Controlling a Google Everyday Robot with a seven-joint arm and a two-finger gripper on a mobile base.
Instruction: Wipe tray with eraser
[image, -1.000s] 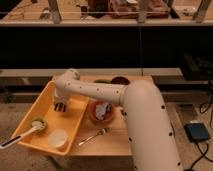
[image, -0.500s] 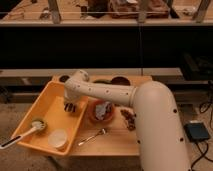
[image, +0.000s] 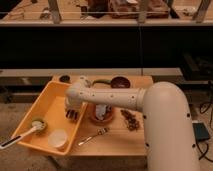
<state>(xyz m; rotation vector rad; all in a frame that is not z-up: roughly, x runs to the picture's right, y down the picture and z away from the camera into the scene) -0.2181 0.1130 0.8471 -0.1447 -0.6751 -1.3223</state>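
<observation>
The tool (image: 72, 113) hangs low inside the tray (image: 48, 99), near its right wall, clamped on the dark eraser (image: 73, 117) down at the tray floor. The tray lies at the left end of a wooden worktop (image: 118, 139), with dark shelving behind. A white cup (image: 58, 138) and a white-handled brush (image: 16, 139) lie at the tray's near end. The arm crosses over a bowl (image: 103, 117).

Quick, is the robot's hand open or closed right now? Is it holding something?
Gripper: down at the right side of the large yellow-orange rectangular plastic tray; closed; whether it is holding something cannot be told.
</observation>
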